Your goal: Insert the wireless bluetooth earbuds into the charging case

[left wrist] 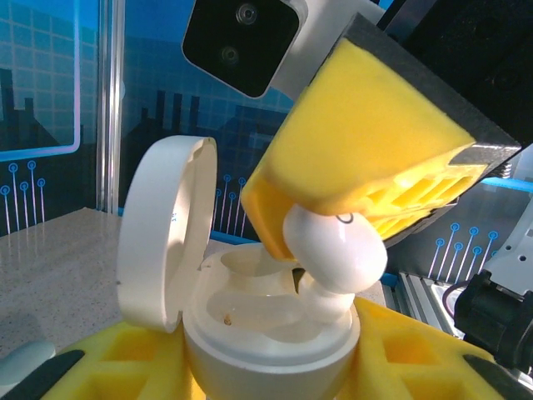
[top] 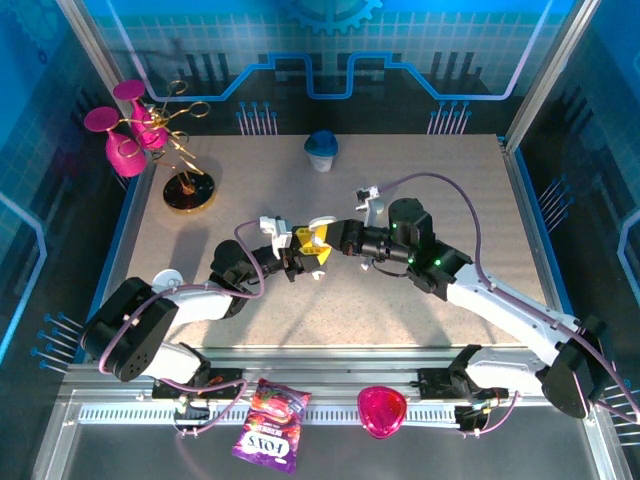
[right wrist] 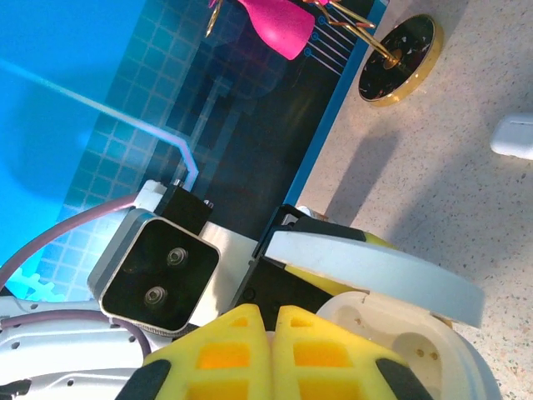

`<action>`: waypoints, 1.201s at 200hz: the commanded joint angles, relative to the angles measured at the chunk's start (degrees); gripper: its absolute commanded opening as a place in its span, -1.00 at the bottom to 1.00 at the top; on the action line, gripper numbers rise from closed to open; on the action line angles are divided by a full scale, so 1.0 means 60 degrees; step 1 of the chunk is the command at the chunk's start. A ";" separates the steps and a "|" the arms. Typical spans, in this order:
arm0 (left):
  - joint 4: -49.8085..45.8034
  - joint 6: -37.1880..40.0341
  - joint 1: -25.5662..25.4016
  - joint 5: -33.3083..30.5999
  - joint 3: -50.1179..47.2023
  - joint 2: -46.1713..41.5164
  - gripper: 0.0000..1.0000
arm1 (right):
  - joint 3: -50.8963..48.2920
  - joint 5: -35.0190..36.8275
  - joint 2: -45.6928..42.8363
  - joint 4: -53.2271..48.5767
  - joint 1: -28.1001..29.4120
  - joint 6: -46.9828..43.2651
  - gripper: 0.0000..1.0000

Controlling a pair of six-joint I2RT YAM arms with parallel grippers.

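At the middle of the table (top: 420, 310) the two arms meet tip to tip. The left claw (top: 308, 247) is clenched on the case (left wrist: 250, 342), its yellow pads (left wrist: 108, 371) pressed to either side of the round white body. The lid (left wrist: 162, 242) stands open and upright on the left in the left wrist view. The right claw (left wrist: 287, 229) reaches in nearly level from the right, shut on an earbud (left wrist: 337, 250). The earbud's lower end sits in the case, at the mouth of one well. Toward the far-left corner stands a gold stand (top: 188, 190) with pink cups (top: 125, 150). A blue cup (top: 321, 150) sits by the far edge, and a second white case (right wrist: 512, 137) lies on the table, apart.
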 commanded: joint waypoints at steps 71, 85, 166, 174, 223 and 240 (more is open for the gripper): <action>0.0358 0.0232 -0.0126 -0.0022 0.0162 -0.0032 -0.49 | 0.0312 0.0414 0.0308 0.0005 0.0146 -0.0297 -0.94; 0.0356 0.0232 -0.0120 -0.0058 0.0166 -0.0058 -0.49 | 0.0315 0.0440 0.0284 -0.0093 0.0168 -0.0363 -0.91; 0.0356 0.0202 -0.0123 -0.0111 0.0240 -0.0106 -0.49 | 0.0342 0.0693 0.0140 -0.0881 0.0200 -0.0640 -0.84; 0.0371 0.0202 -0.0120 -0.0110 0.0236 -0.0100 -0.50 | 0.0354 0.0658 0.0154 -0.0889 0.0217 -0.0615 -0.83; 0.0357 0.0202 -0.0122 -0.0084 0.0272 -0.0062 -0.49 | 0.0422 0.0510 0.0245 -0.0918 0.0203 -0.0535 -0.73; 0.0356 0.0188 -0.0120 -0.0088 0.0267 -0.0084 -0.49 | 0.0431 0.0508 0.0269 -0.0925 0.0210 -0.0533 -0.72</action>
